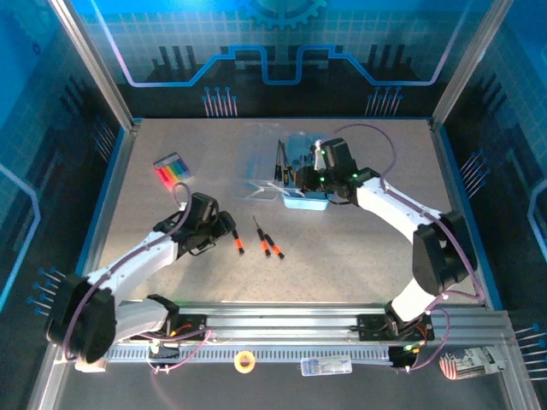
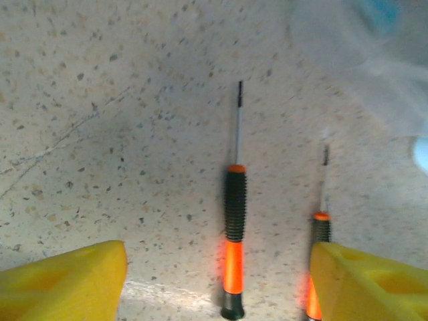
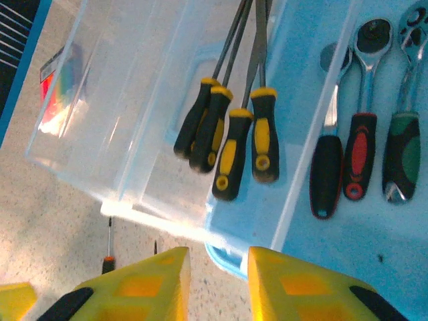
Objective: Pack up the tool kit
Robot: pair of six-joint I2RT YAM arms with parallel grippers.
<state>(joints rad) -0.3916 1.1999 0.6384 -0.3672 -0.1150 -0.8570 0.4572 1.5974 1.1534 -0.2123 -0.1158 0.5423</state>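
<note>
Far left on the table (image 1: pixel 154 256), a small pack of coloured pieces (image 1: pixel 171 168) is seen; what it holds cannot be told.

Left gripper (image 1: pixel 220 232) is lowered over the table just left of three loose screwdrivers (image 1: pixel 265 246). In the left wrist view the left gripper (image 2: pixel 219 267) is seen with jaws apart and nothing gripped. One orange-and-black screwdriver (image 2: pixel 234 221) lies flat between the yellow fingers (image 2: pixel 73 281), touching neither. It sits off centre, nearer the right-hand finger.

Key relation: the screwdriver's long axis runs straight away from the wrist, cap end nearest, tip pointing out. It is thus crossed squarely by the closing line of the jaws. A pinch across the handle is judged to need no rotation, perhaps a small sideways trim.

A second screwdriver (image 2: pixel 322 224) lies parallel just to the right, its handle partly hidden by the right-hand finger; a snag on it is judged possible.

Further right, the tool kit case (image 1: pixel 303 203) lies open, close to the loose drivers. Right gripper (image 1: pixel 318 173) is held above it. In the right wrist view its jaws are narrowly parted and empty, over the case rim (image 3: pixel 227 257); yellow-handled drivers (image 3: pixel 234 150) and ratchets (image 3: pixel 361 154) are already stowed.

The left arm is clearly nearer the loose drivers; the pick is judged to be its job.
</note>
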